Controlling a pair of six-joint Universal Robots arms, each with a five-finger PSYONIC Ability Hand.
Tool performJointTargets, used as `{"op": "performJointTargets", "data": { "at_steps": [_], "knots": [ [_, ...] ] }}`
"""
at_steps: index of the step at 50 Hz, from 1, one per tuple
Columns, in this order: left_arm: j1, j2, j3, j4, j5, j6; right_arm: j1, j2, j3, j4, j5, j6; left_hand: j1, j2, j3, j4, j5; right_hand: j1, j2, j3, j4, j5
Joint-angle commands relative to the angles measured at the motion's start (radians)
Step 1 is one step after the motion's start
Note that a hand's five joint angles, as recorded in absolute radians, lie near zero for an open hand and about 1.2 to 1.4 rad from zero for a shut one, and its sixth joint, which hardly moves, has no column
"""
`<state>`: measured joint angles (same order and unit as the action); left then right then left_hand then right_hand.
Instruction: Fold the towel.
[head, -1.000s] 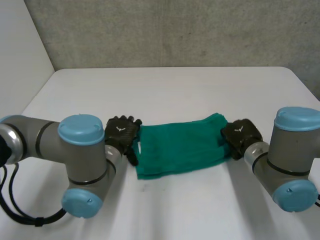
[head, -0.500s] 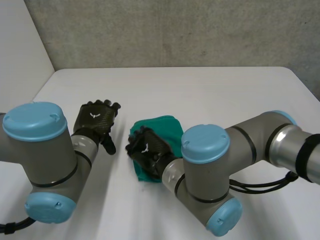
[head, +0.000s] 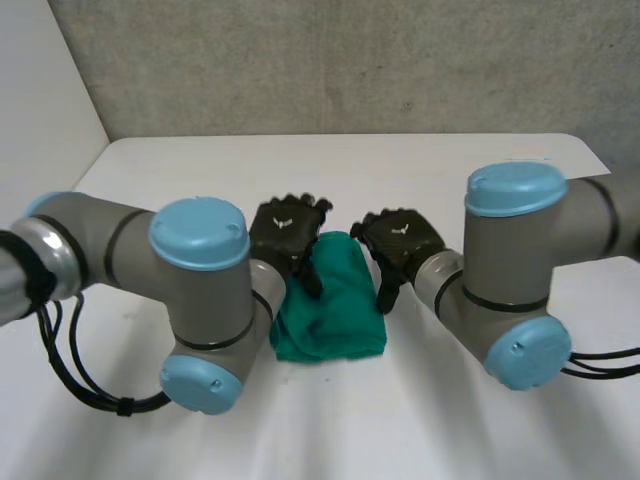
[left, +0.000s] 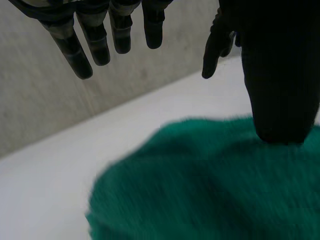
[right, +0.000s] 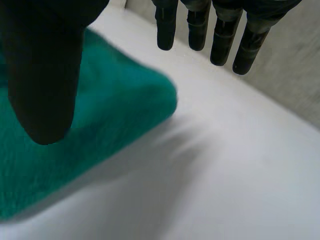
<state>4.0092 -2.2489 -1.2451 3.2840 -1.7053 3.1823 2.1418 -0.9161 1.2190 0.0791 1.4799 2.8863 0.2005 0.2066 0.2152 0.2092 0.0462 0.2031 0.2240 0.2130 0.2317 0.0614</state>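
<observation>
The towel (head: 330, 305) lies as a small, thick green bundle about midway between the side edges of the tabletop (head: 180, 170), nearer the robot's edge than the far one. The left hand (head: 285, 228) sits at the bundle's far left corner and the right hand (head: 402, 240) just beside its right edge, so the cloth is bracketed between them. Both hands are slack, with fingers (left: 100, 40) straight and spread, gripping nothing. Each thumb (right: 42, 75) hangs over the cloth; whether either rests on it I can't make out. To my eye the folding looks mostly done, and the hands stand either side to square or pat the bundle rather than lift it. Its near edge looks lumpy, though, so it may want another pass. The only marking is a small white emblem (head: 280, 224) on the back of each hand, with no lettering I can read.
</observation>
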Motion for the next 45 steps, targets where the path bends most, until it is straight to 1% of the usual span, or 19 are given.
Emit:
{"op": "performJointTargets", "data": {
  "at_steps": [1, 3, 6, 10, 14, 23, 27, 28, 31, 32, 33, 36, 37, 39, 40, 41, 42, 45],
  "knots": [
    [0.042, -0.028, -0.037, -0.092, -0.065, 0.007, 0.007, 0.12, -0.119, 0.093, -0.043, -0.005, 0.037, 0.03, 0.022, 0.028, 0.016, -0.029, -0.049, -0.038, -0.057, -0.061],
    [0.073, -0.028, -0.074, -0.107, -0.069, 0.019, 0.006, 0.129, -0.131, 0.1, -0.052, -0.005, 0.034, 0.027, 0.019, 0.025, 0.013, -0.029, -0.049, -0.038, -0.057, -0.061],
    [0.09, -0.024, -0.112, -0.113, -0.073, 0.057, 0.007, 0.149, -0.148, 0.102, -0.056, -0.007, 0.022, 0.016, 0.007, 0.013, 0.002, -0.029, -0.049, -0.038, -0.057, -0.061],
    [0.091, -0.023, -0.145, -0.112, -0.071, 0.125, 0.007, 0.157, -0.162, 0.102, -0.053, -0.016, 0.004, -0.002, -0.01, -0.004, -0.016, -0.029, -0.049, -0.038, -0.057, -0.061],
    [0.088, -0.015, -0.157, -0.109, -0.065, 0.166, 0.004, 0.157, -0.167, 0.103, -0.049, -0.019, 0.001, -0.005, -0.013, -0.007, -0.019, -0.029, -0.049, -0.038, -0.057, -0.061],
    [0.076, 0.031, -0.142, -0.104, -0.063, 0.169, -0.002, 0.149, -0.167, 0.113, -0.047, -0.019, -0.002, -0.008, -0.016, -0.01, -0.022, -0.029, -0.049, -0.038, -0.057, -0.061],
    [0.077, 0.098, -0.129, -0.106, -0.059, 0.165, -0.003, 0.129, -0.159, 0.122, -0.044, -0.01, -0.01, -0.017, -0.025, -0.019, -0.031, -0.029, -0.049, -0.038, -0.057, -0.061],
    [0.079, 0.116, -0.129, -0.107, -0.059, 0.165, -0.014, 0.078, -0.147, 0.117, -0.041, -0.007, -0.01, -0.017, -0.025, -0.019, -0.031, -0.029, -0.049, -0.038, -0.057, -0.061],
    [0.094, 0.202, -0.119, -0.109, -0.059, 0.162, -0.051, -0.004, -0.124, 0.1, -0.018, 0.008, -0.016, -0.022, -0.031, -0.025, -0.037, -0.029, -0.049, -0.038, -0.057, -0.061],
    [0.1, 0.227, -0.114, -0.11, -0.06, 0.16, -0.084, -0.065, -0.107, 0.075, 0.021, 0.034, -0.016, -0.022, -0.031, -0.025, -0.037, -0.029, -0.049, -0.038, -0.057, -0.061],
    [0.116, 0.27, -0.1, -0.11, -0.065, 0.156, -0.1, -0.096, -0.099, 0.059, 0.051, 0.054, -0.022, -0.028, -0.037, -0.031, -0.042, -0.029, -0.049, -0.038, -0.057, -0.061],
    [0.154, 0.322, -0.076, -0.119, -0.057, 0.143, -0.141, -0.2, -0.072, 0.004, 0.144, 0.117, -0.025, -0.031, -0.04, -0.034, -0.045, -0.029, -0.049, -0.038, -0.057, -0.061],
    [0.181, 0.359, -0.059, -0.13, -0.048, 0.128, -0.141, -0.201, -0.072, 0.004, 0.145, 0.117, -0.022, -0.028, -0.037, -0.031, -0.042, -0.029, -0.049, -0.038, -0.057, -0.061],
    [0.208, 0.4, -0.044, -0.156, -0.034, 0.108, -0.196, -0.324, -0.044, -0.039, 0.238, 0.168, -0.022, -0.028, -0.037, -0.031, -0.042, -0.029, -0.049, -0.038, -0.057, -0.061],
    [0.223, 0.423, -0.036, -0.171, -0.025, 0.094, -0.23, -0.372, -0.032, -0.041, 0.252, 0.174, -0.025, -0.031, -0.04, -0.034, -0.045, -0.029, -0.049, -0.038, -0.057, -0.061],
    [0.223, 0.423, -0.036, -0.172, -0.025, 0.094, -0.23, -0.372, -0.032, -0.041, 0.252, 0.174, -0.025, -0.031, -0.04, -0.034, -0.045, -0.029, -0.049, -0.038, -0.057, -0.061],
    [0.25, 0.461, -0.019, -0.205, -0.001, 0.069, -0.25, -0.392, -0.026, -0.038, 0.247, 0.172, -0.025, -0.031, -0.04, -0.034, -0.045, -0.029, -0.049, -0.038, -0.057, -0.061],
    [0.318, 0.511, 0.018, -0.291, 0.082, 0.001, -0.296, -0.455, -0.009, -0.018, 0.18, 0.16, -0.022, -0.028, -0.037, -0.031, -0.042, -0.029, -0.049, -0.038, -0.057, -0.061]
  ]
}}
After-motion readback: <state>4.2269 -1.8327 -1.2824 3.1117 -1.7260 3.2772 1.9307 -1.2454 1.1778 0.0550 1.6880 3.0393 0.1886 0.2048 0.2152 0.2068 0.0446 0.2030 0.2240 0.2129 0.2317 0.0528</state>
